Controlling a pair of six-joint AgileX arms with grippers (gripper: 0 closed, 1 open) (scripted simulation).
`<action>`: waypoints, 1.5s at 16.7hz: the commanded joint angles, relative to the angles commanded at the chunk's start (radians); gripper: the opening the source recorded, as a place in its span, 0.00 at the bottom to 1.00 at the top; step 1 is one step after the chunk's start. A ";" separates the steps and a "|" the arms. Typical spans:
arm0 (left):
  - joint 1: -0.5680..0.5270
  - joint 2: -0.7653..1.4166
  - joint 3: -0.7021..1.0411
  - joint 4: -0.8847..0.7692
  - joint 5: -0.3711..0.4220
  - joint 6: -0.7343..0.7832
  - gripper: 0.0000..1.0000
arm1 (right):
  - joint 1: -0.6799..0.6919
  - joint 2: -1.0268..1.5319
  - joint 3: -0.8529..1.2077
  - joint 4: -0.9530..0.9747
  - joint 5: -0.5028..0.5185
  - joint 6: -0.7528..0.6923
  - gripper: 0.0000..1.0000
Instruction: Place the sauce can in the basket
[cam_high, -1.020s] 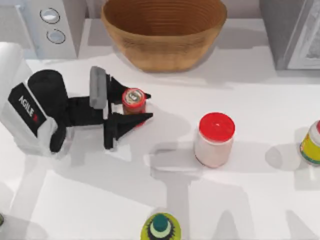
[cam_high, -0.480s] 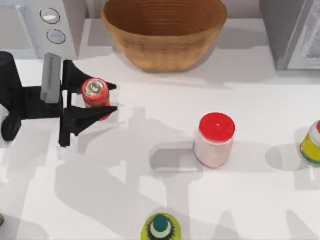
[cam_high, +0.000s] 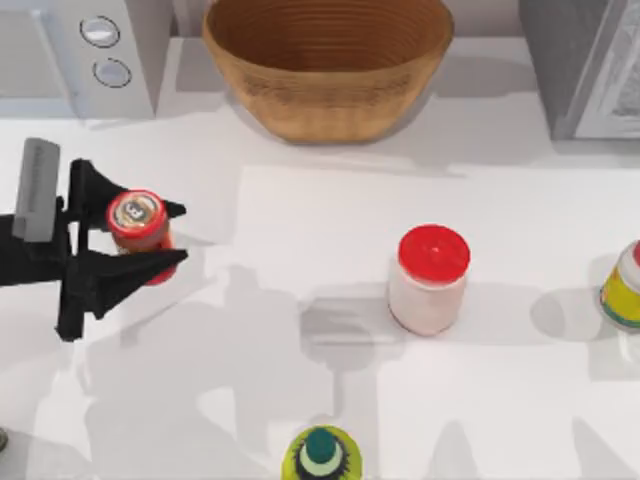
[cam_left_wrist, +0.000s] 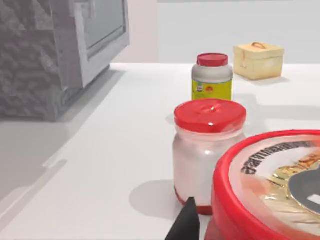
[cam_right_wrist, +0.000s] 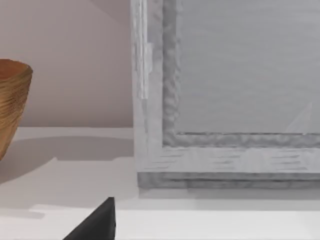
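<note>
Left claw (cam_high: 150, 240) clamped on sauce can (cam_high: 137, 221), table's left side, lid lettering seemingly unreadable, basket (cam_high: 328, 62) well apart.

Sauce can (cam_high: 137, 222): red, silver top. Basket (cam_high: 327, 62): tan-brown, ribbed. Jar (cam_high: 429, 279): white, red lid. Left gripper (cam_high: 150, 237): black.

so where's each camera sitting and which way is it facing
Top view: above the table, looking down on the basket, the white jar and the left gripper, its fingers shut on the sauce can.
Left wrist view: on the left arm, facing across the table past the can's top and a dark fingertip to the jar.
Right wrist view: on the right arm, facing a grey appliance, basket edge beside it.
Shared: top and left wrist views both show can and jar.
</note>
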 joint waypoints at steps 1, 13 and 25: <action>0.003 -0.006 -0.011 -0.008 0.001 0.002 0.00 | 0.000 0.000 0.000 0.000 0.000 0.000 1.00; -0.105 0.060 0.257 -0.016 -0.237 -0.100 0.00 | 0.000 0.000 0.000 0.000 0.000 0.000 1.00; -0.326 0.225 0.851 -0.133 -0.965 -0.464 0.00 | 0.000 0.000 0.000 0.000 0.000 0.000 1.00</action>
